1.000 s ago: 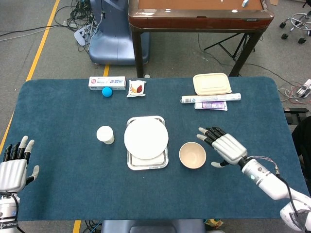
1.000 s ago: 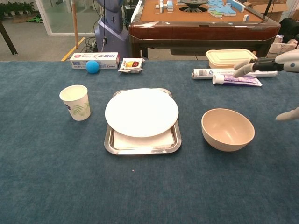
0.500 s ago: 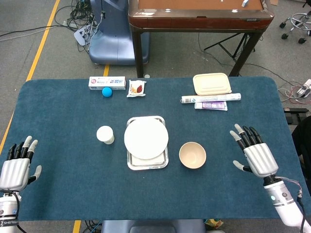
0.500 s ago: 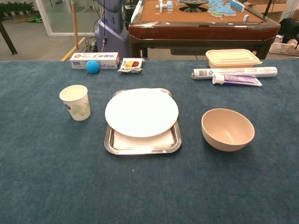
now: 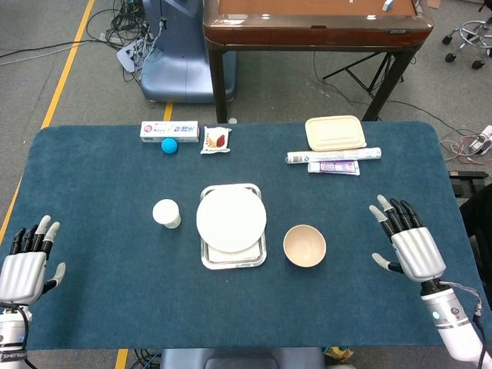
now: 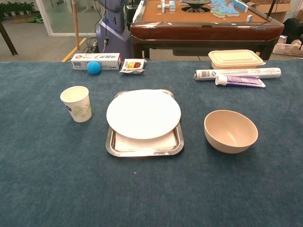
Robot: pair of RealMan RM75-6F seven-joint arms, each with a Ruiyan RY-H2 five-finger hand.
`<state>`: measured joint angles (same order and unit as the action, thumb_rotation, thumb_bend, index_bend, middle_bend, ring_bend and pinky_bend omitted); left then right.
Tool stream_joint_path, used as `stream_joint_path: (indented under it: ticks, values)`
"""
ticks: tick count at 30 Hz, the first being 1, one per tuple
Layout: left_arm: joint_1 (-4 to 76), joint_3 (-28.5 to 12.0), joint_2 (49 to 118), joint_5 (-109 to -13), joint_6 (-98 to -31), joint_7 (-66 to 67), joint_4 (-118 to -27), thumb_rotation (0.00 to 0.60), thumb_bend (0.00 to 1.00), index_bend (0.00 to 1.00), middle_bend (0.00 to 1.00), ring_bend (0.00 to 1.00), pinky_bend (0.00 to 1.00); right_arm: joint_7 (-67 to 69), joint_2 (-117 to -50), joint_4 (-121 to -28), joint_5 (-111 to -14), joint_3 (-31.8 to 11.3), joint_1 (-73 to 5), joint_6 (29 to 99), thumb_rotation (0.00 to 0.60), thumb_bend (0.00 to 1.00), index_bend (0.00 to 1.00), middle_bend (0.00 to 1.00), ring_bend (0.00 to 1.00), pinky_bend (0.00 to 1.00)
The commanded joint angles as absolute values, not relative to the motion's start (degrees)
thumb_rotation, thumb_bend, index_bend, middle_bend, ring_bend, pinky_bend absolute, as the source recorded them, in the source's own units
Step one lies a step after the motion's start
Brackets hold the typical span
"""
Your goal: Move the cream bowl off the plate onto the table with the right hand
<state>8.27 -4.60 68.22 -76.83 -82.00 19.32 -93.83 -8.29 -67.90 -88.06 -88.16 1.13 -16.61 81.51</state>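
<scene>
Risk looks slight: round cream bowl [image 6: 231,131] rests upright on blue cloth surface [image 5: 92,169], right hand [image 5: 407,244] released, well apart.

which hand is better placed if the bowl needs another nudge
Right. The right hand is open just beside the bowl; the left hand sits far to the left of the plate.

Your chest view shows neither hand; only the head view has the right hand [image 5: 408,244] and left hand [image 5: 24,265], w/ both forearms cut off at the bottom edge. The plate [image 6: 143,113] hides most of the metal tray [image 6: 144,144] under it, and you can't tell what the pale sheet betw. them is. Print on the toothpaste box [image 6: 95,59], tube [image 6: 240,81] and snack packet [image 6: 132,65] is too small to read.
</scene>
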Motion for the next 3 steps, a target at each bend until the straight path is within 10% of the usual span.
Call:
stream_joint_path:
  ticks: [1, 3]
  values:
    - [8.24, -4.58, 68.2, -76.77, -82.03, 19.35, -93.8, 0.6, 0.36, 0.0, 0.0, 0.0, 0.0, -8.33, -67.78, -88.14, -88.28, 0.97, -16.48, 81.33, 0.6, 0.25, 0.0, 0.0, 0.0, 0.01]
    - [8.13, -4.53, 68.21, -76.95, -82.31, 19.26, -93.79, 0.6, 0.36, 0.0, 0.0, 0.0, 0.0, -8.44, -67.76, -88.16, -88.41, 0.84, -16.43, 81.0, 0.6, 0.25, 0.0, 0.0, 0.0, 0.01]
